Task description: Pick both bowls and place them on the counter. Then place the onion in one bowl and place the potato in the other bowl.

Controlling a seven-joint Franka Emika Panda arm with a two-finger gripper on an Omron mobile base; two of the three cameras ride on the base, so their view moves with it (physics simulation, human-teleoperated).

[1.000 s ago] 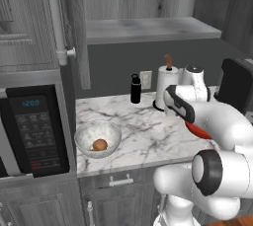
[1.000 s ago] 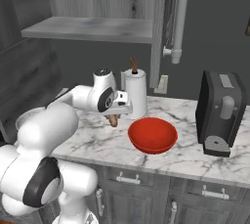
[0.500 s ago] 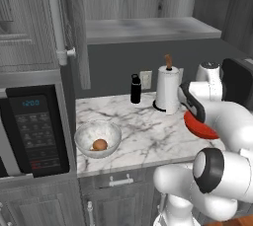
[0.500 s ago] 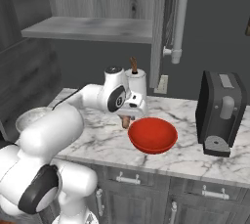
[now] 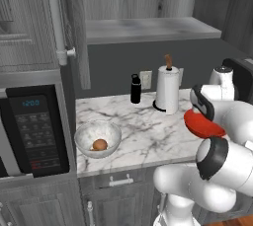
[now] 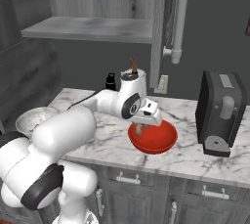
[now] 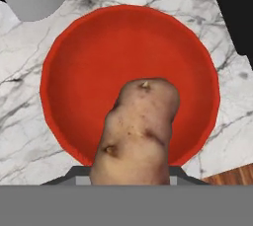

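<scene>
The glossy red bowl (image 6: 161, 140) stands on the marble counter (image 6: 193, 153) near the coffee machine. Just above its left part hangs my gripper (image 6: 140, 128), shut on the lumpy potato (image 6: 139, 130). In the hand view the potato (image 7: 136, 131) juts out over the red bowl (image 7: 99, 47) from between my fingertips. Far to the left on the counter (image 5: 143, 132) sits the marble-patterned bowl (image 5: 97, 137), and the round onion (image 5: 100, 144) lies inside it. My arm covers part of the red bowl (image 5: 200, 126) in the left base view.
A paper towel holder (image 5: 167, 89) and a black bottle (image 5: 135, 88) stand at the back of the counter. The dark coffee machine (image 6: 222, 113) is right of the red bowl. A microwave (image 5: 32, 131) borders the counter's left end, and a grey shelf (image 5: 148, 25) hangs overhead.
My gripper has carried the potato rightward from beside the paper towel holder to above the left part of the red bowl. The bowls and the onion have stayed put.
</scene>
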